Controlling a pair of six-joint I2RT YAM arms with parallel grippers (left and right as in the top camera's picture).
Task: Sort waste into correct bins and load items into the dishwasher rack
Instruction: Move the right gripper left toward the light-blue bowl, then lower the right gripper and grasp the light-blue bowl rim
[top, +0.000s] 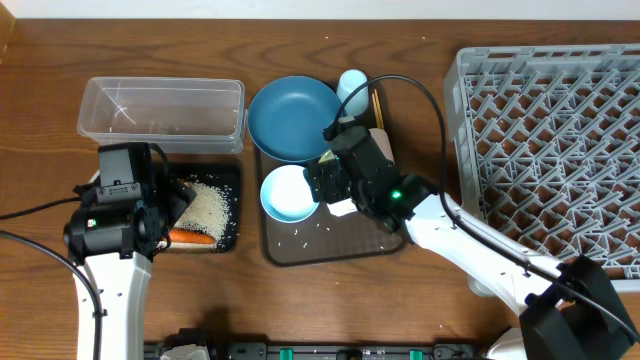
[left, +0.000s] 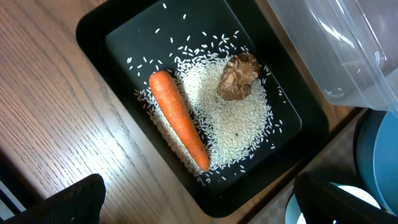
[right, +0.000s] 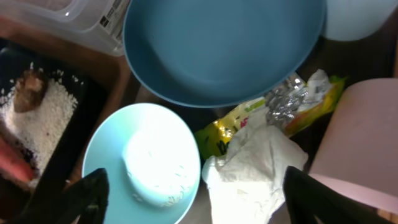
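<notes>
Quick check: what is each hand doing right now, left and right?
Left hand: open, empty, above the black tray.
Right hand: open, holding nothing, over the crumpled napkin.

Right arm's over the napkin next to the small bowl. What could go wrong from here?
1. The right gripper hangs open with both the napkin and the near rim of the small bowl between its fingers. Closing here may clip the bowl along with the napkin.
2. The napkin lies on the wrapper, which reaches the edge of the big bowl. A lift may drag the wrapper along or nudge that bowl.
</notes>
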